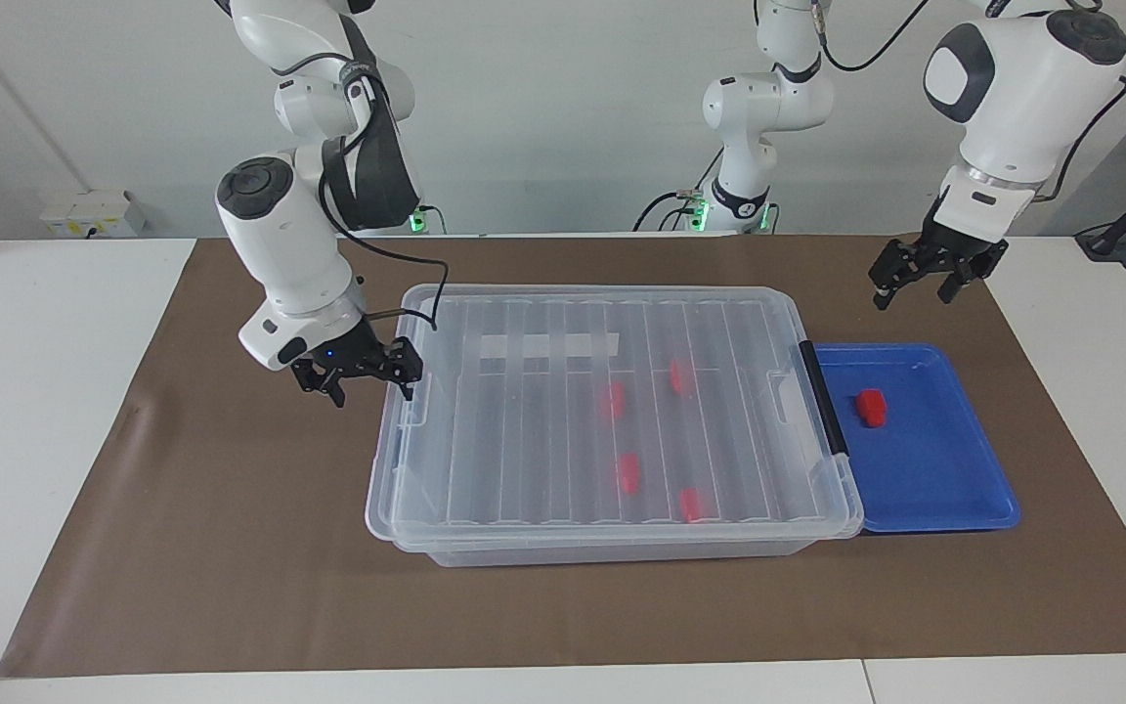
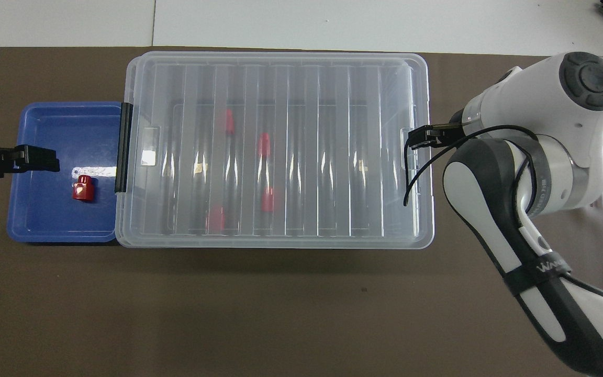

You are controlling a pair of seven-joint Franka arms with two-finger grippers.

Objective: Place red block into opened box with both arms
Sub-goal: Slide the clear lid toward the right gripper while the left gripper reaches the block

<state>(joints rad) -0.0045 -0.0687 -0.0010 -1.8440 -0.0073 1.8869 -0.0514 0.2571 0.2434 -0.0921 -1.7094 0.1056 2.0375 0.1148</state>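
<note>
The bench (image 1: 55, 411) fills both views, a brown mat (image 1: 231, 548) spread across it. Dead centre sits the closed box (image 1: 612, 420), its ribbed clear lid lying flat on top, black handle bar (image 1: 823, 399) at the frame-right end in the facing view. Through that lid, four red blocks (image 1: 628, 472) show inside. Butted against the handle end is the blue tray (image 1: 925, 489), middle right of the facing view, middle left of the overhead one. On it lies the red block (image 1: 871, 408), alone, close to the tray's middle.

Now the arms. The right end effector (image 1: 365, 374) hangs at the left of the facing view, right at the box's end rim, fingers apart, gripping nothing; whether it touches the rim is unclear. The left end effector (image 1: 925, 277) hovers upper right in the facing view, high above the tray's outer end, fingers apart too, empty. In the overhead view its tip (image 2: 37, 158) juts in over the tray from the left edge.
</note>
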